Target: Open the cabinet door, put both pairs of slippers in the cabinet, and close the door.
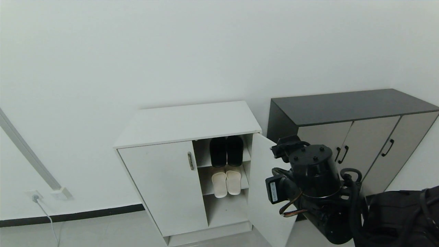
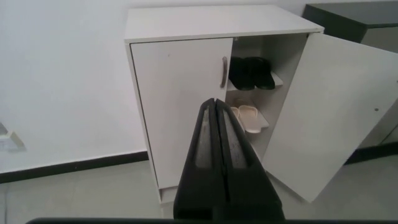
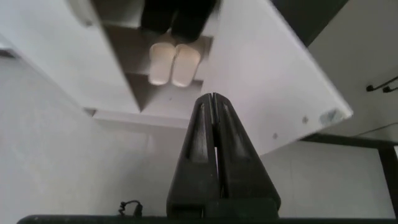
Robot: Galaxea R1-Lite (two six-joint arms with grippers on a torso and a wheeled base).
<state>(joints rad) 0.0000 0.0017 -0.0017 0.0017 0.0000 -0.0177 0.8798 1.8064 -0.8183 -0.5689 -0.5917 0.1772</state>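
The door (image 1: pixel 264 192) could be missed or slammed by the right gripper (image 3: pixel 212 96) (closed, empty, like the left gripper (image 2: pixel 214 101)). The slippers (image 1: pixel 226 181) might be jolted.

The upper cabinet shelf (image 1: pixel 203 162) bears black slippers (image 1: pixel 226 151); the middle shelf (image 1: pixel 205 187) bears white slippers (image 1: pixel 226 182).

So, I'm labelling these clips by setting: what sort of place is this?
Probably an indoor entryway or test room: a white cabinet holding black slippers and cream slippers, beside a dark-topped sideboard.
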